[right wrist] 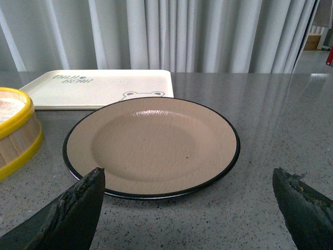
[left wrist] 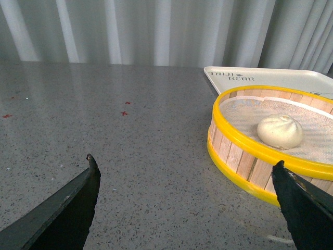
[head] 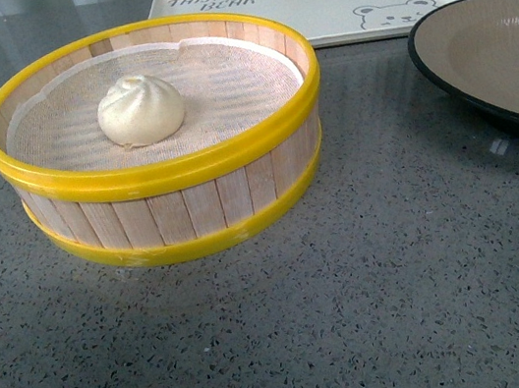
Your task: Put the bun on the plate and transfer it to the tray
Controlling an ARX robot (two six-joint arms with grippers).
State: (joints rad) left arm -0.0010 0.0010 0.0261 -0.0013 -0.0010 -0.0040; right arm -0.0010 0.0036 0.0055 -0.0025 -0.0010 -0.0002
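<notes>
Grey speckled table (head: 360, 317) filled most of each view, with pale curtains (right wrist: 182, 36) hanging behind it. One cream tray (head: 308, 7) with a bear face lay flat at the far side. Near it, toward the robot, stood one round wooden steamer basket (head: 167, 175) with yellow rims and a white cloth (head: 222, 91) inside. One brown plate (head: 474, 48) with a black rim sat to the right of the basket, apart from it, with nothing on it. One small white bun (head: 141, 109) sat on the cloth, inside the basket.

Two grippers showed only in the wrist views. The left gripper (left wrist: 184, 160) had its jaws wide apart, holding nothing, with the basket off to one side. The right gripper (right wrist: 187, 170) also had its jaws wide apart, facing the plate. A few red marks (left wrist: 124, 113) dotted the table, too small to say what they were.

I think the first step had not begun. Next, a gripper would need to go over the yellow rim, close softly on the bun, lift it out and set it on the plate.
</notes>
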